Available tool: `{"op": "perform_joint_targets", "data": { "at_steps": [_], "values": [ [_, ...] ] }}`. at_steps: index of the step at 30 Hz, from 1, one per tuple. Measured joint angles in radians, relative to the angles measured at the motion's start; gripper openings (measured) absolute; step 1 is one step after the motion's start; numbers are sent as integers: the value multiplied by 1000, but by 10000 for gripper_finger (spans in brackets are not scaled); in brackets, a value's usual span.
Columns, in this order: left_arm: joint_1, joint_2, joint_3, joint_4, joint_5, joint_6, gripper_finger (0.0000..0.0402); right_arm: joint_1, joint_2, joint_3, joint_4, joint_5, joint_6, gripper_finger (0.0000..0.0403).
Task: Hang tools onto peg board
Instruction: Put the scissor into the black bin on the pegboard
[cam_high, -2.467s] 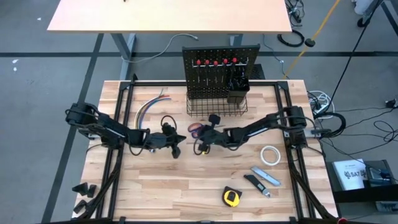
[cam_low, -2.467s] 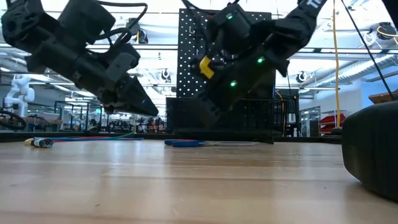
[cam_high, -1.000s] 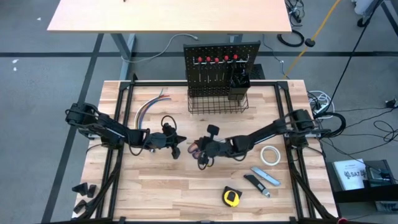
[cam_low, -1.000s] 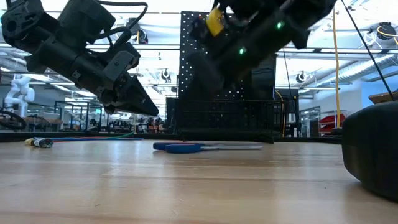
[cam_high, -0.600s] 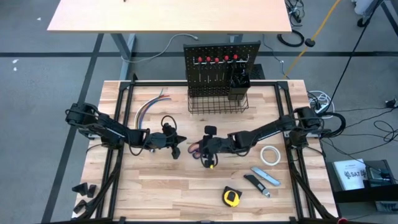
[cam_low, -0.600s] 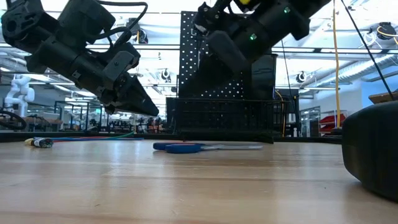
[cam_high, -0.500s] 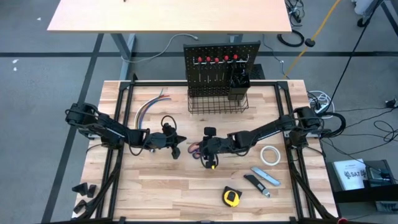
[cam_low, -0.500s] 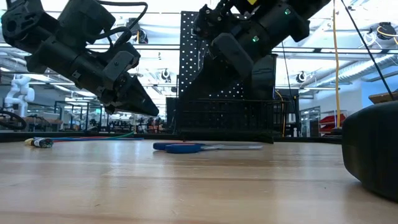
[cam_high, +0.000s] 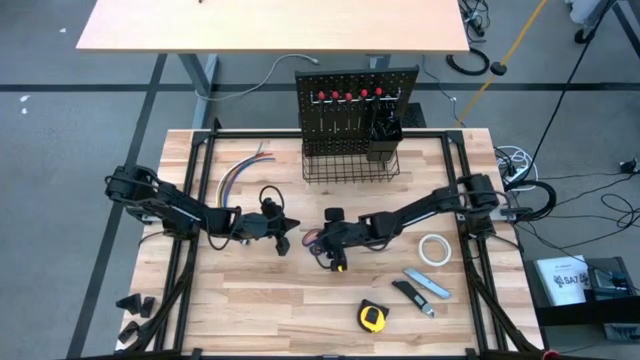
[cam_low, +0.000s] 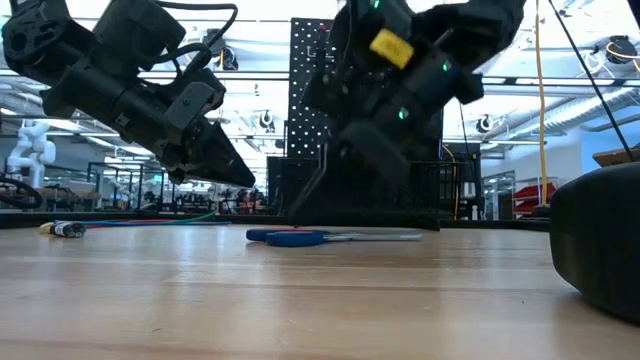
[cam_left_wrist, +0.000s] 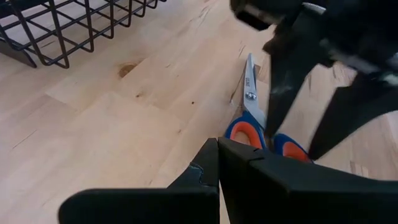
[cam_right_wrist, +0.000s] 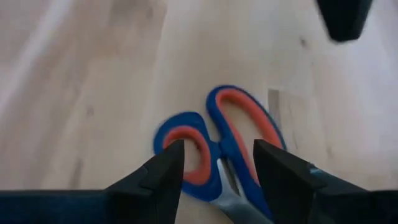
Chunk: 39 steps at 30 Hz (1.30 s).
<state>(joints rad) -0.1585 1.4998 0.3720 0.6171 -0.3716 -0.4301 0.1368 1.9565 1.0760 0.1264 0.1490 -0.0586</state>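
Note:
The scissors (cam_right_wrist: 214, 140), with blue and orange handles, lie flat on the wooden table near its middle (cam_high: 314, 236). My right gripper (cam_right_wrist: 221, 171) is open and slants down just over them, one finger on either side of the handles' neck; I see no touch. In the low view its fingers (cam_low: 303, 203) end a little above the scissors (cam_low: 300, 237). My left gripper (cam_high: 285, 238) is shut and hovers just left of the scissors, its shut tips (cam_left_wrist: 217, 163) pointing at them. The peg board (cam_high: 355, 95) stands at the far edge with tools hanging on it.
A wire basket (cam_high: 350, 168) sits at the peg board's foot. A white tape roll (cam_high: 433, 249), a utility knife (cam_high: 428, 283), a dark tool (cam_high: 410, 295) and a yellow tape measure (cam_high: 372, 317) lie near right. Coloured wires (cam_high: 240, 170) lie far left.
My right gripper has opened, rolled its wrist and tipped down over the scissors, shifting toward the table's near edge. The scissors have moved toward the near edge.

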Motion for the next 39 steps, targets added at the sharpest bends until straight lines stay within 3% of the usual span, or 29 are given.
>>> {"op": "perform_joint_targets", "data": {
  "at_steps": [12, 17, 25, 39],
  "values": [
    [0, 0, 0, 0, 1, 1, 0, -40, 68, 6, 2, -44, 94, 185],
    [0, 0, 0, 1, 1, 1, 0, -45, 67, 38, -161, -71, 189, 174],
    [0, 0, 0, 1, 1, 1, 0, -32, 68, 56, -234, -55, 254, 165],
    [0, 0, 0, -2, 1, 1, 0, -28, 69, 291, -477, -79, 198, 164]
  ]
}}
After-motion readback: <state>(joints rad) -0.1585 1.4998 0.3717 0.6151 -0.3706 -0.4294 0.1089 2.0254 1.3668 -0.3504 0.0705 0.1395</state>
